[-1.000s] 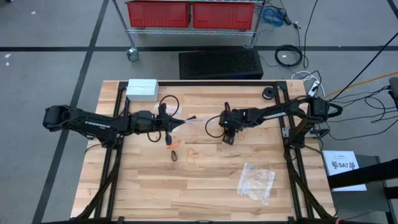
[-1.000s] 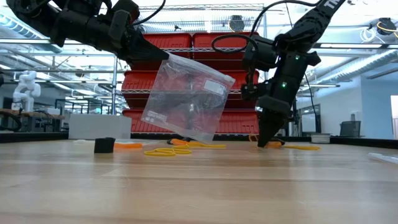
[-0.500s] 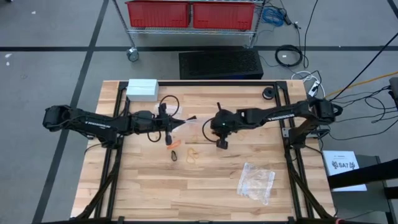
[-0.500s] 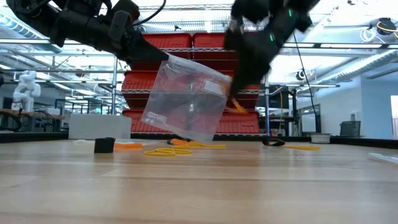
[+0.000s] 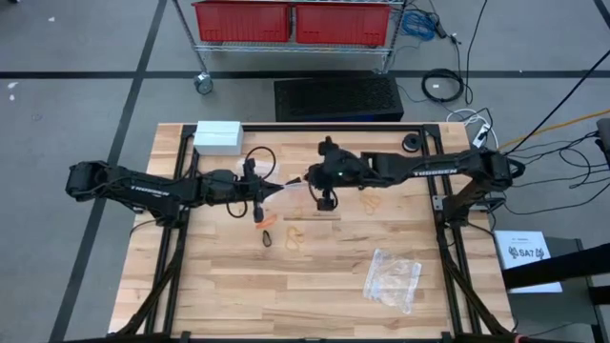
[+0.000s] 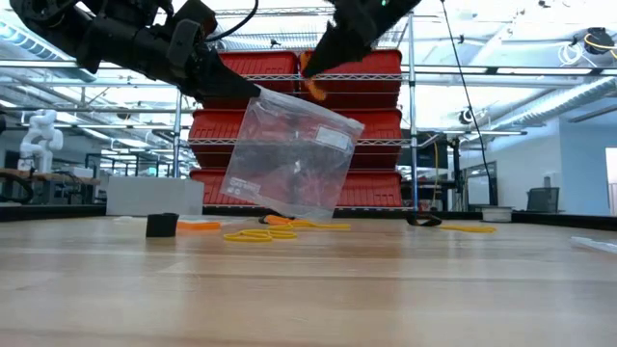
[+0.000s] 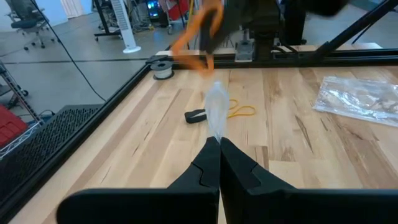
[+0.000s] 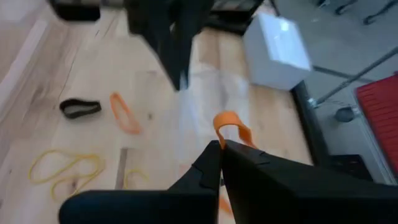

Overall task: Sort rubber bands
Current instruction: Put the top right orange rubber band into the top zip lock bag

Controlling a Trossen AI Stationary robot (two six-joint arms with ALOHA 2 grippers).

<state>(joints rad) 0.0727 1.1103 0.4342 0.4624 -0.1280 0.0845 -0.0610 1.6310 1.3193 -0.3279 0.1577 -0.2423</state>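
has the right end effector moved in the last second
Yes. The right end effector, shut on an orange rubber band, rose and moved toward the white box side, above the clear bag.

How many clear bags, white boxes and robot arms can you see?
Clear bags: 3
White boxes: 1
Robot arms: 2
Total: 6

A clear bag [image 6: 289, 154] hung above the table [image 5: 229, 295], between the two arms. Rubber bands [image 5: 295, 235] lay on the table under it. Another bag [image 5: 392, 277] lay nearer the front, to the right. A box [image 5: 217, 136] sat at the back left.
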